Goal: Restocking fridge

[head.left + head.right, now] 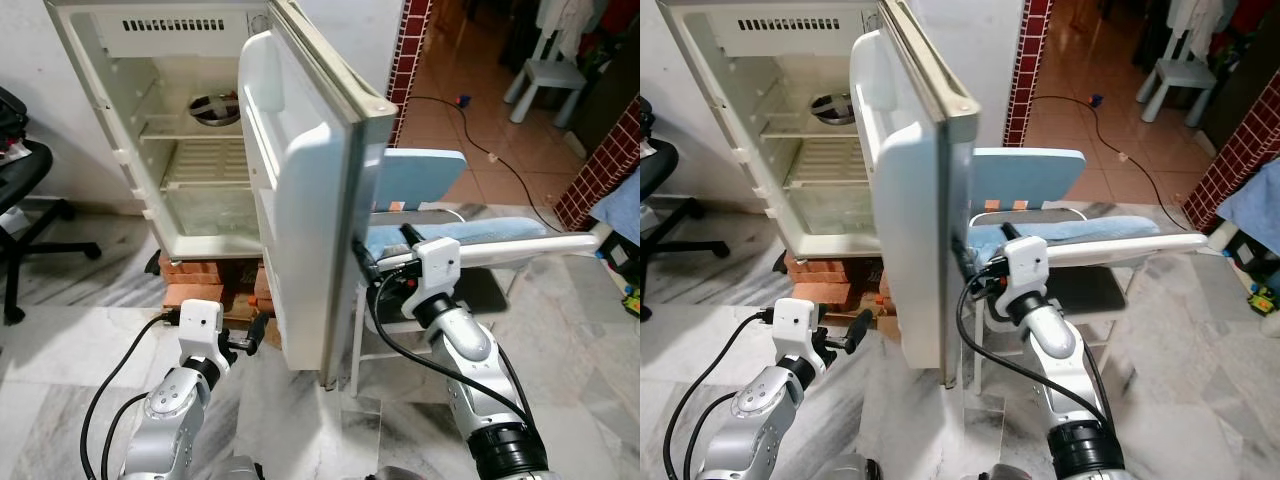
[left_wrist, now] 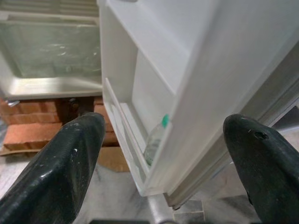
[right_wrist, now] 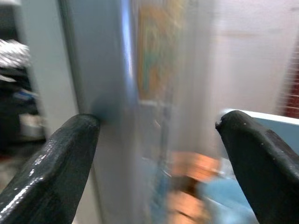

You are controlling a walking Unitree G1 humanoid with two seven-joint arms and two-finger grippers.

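One bottle [image 2: 154,140] in the fridge door [image 1: 310,210]; one bowl [image 1: 213,108] inside.

You see a light blue folding chair [image 1: 425,170] to your right on marble floor [image 1: 90,350], red bricks [image 1: 195,275] ahead, a black office chair [image 1: 25,215] far left, and a white stool [image 1: 545,85] beyond.

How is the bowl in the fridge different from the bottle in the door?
The bowl is wide, shallow and silvery metal; the bottle is tall, slim and see-through with a green cap. The bowl sits on an upper shelf inside the fridge; the bottle stands in the lowest rack of the open door, near the open left gripper. Both are already stored in the fridge.
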